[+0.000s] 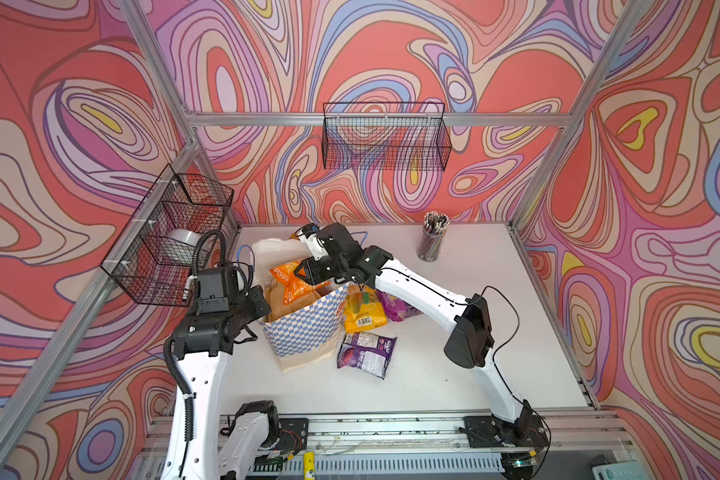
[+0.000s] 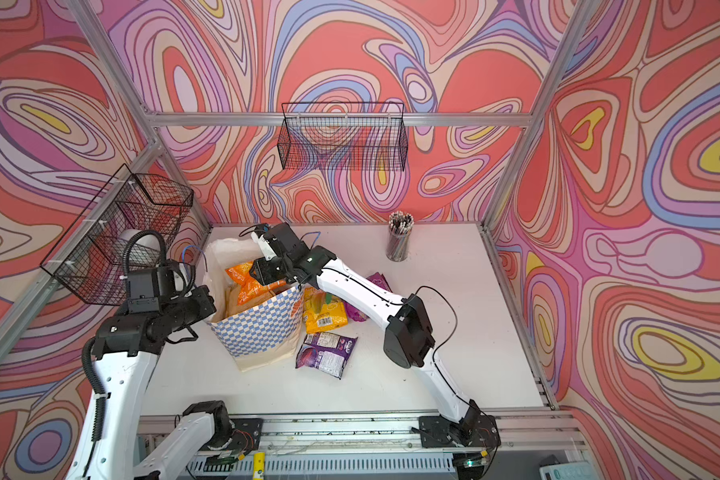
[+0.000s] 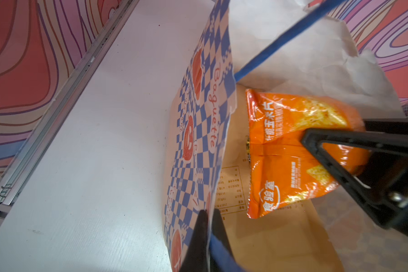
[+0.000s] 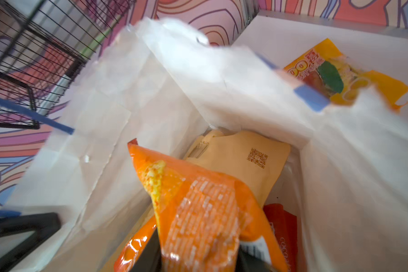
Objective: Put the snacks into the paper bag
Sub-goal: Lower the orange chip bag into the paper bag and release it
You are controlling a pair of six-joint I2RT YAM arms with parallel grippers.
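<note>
The right gripper (image 1: pixel 306 274) hangs over the mouth of the blue-and-white checkered paper bag (image 1: pixel 304 332), its jaws partly closed around an orange snack packet (image 3: pixel 280 164) whose lower end is already below the rim. Across from it, the left gripper (image 3: pixel 209 237) is pinched fully closed on the bag's near wall at the rim, beside a blue cord handle (image 3: pixel 280 40), holding the mouth open. A tan packet (image 4: pixel 240 155) and a red packet (image 4: pixel 280 226) lie inside. A yellow fruit packet (image 1: pixel 362 311) and two purple packets (image 1: pixel 364 349) (image 1: pixel 393 305) wait on the white table (image 1: pixel 454 374) just beside the bag, and another yellow packet (image 4: pixel 339 75) lies behind it. The risk appears to lie in the release: let go too high, the puffy packet could prop on the tan one, or a withdrawing jaw could snag the crumpled far wall. A hard pull on the thin paper might tear the rim or tip the leaning bag.
</note>
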